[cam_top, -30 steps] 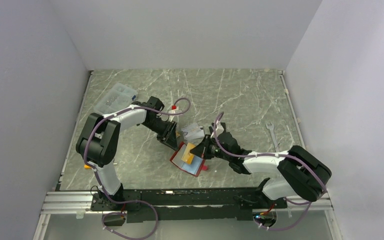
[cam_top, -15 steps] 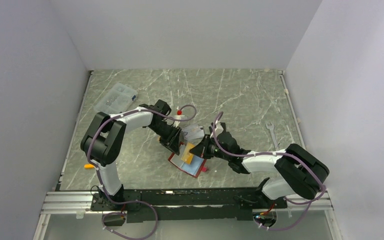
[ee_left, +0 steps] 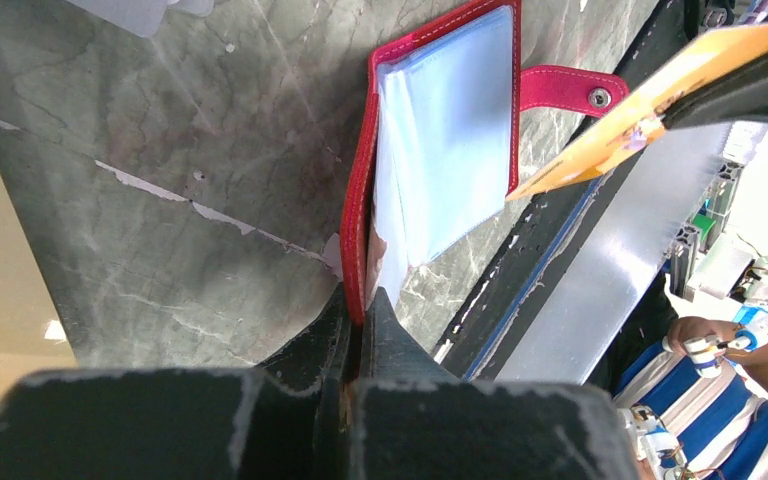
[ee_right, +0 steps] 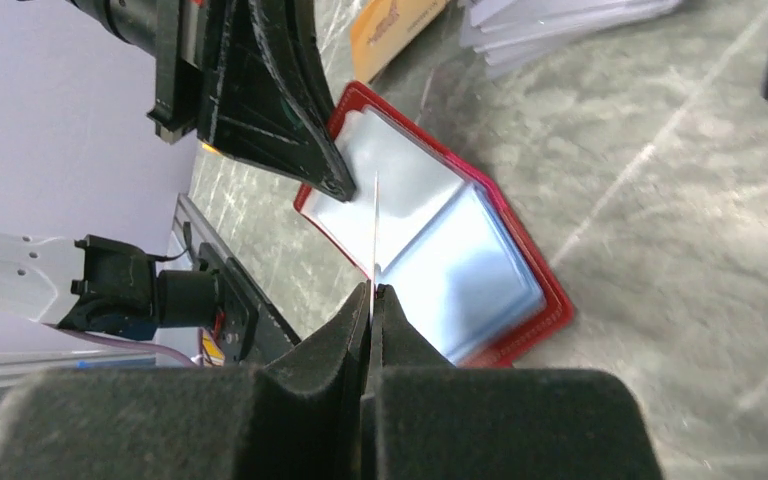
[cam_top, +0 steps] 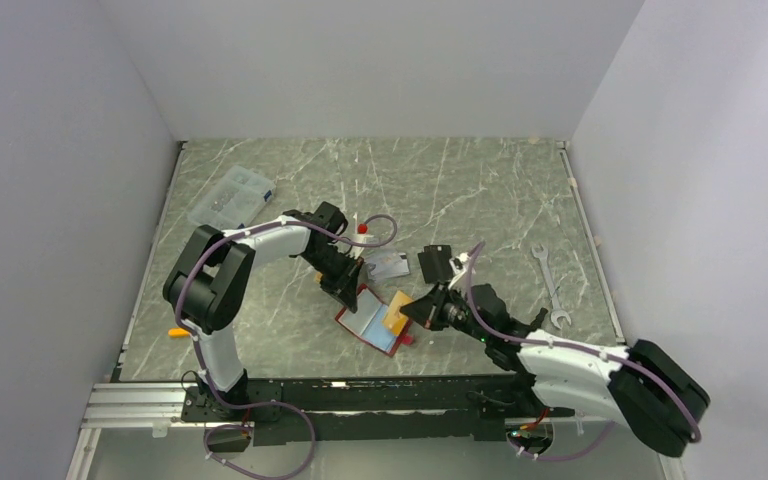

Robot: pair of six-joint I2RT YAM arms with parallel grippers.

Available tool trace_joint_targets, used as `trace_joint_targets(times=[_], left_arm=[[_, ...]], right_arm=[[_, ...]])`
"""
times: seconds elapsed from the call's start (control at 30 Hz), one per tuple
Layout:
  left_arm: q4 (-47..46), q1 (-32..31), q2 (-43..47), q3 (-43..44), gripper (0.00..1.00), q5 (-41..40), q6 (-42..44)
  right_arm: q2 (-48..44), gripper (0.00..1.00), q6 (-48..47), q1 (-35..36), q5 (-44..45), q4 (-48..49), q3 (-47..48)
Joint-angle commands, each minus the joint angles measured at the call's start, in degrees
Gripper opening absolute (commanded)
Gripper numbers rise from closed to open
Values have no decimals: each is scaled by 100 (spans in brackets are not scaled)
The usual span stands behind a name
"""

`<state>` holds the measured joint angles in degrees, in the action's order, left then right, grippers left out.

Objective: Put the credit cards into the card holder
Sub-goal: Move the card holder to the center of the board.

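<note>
**At frame centre: card poised over the open holder**

At centre of the top view, the left gripper pinches the red card holder by its edge, steadying it open. The right gripper clamps a gold card, which next needs aligning with a clear pocket. Since a second ago, the left jaws have closed and the right arm has swung rightward. Spare cards lie just above.

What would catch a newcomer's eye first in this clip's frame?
The open red card holder near the table's front centre stands out, its clear pockets showing. The left gripper is shut on its edge, while the right gripper pinches a gold-orange card just above the holder's right side. Behind them lies a small pile of pale cards.
</note>
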<state>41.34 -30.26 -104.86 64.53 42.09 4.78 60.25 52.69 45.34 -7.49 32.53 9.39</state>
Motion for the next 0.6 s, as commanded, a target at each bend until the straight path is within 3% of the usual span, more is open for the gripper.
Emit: trace_joint_targets(times=[0.0, 0.57], left_arm=[[22, -36, 1, 105, 0, -3, -32], [10, -37, -34, 97, 0, -7, -38]], right_arm=[[-735, 0, 198, -21, 290, -504, -398], [-1054, 0, 185, -28, 309, -952, -664]])
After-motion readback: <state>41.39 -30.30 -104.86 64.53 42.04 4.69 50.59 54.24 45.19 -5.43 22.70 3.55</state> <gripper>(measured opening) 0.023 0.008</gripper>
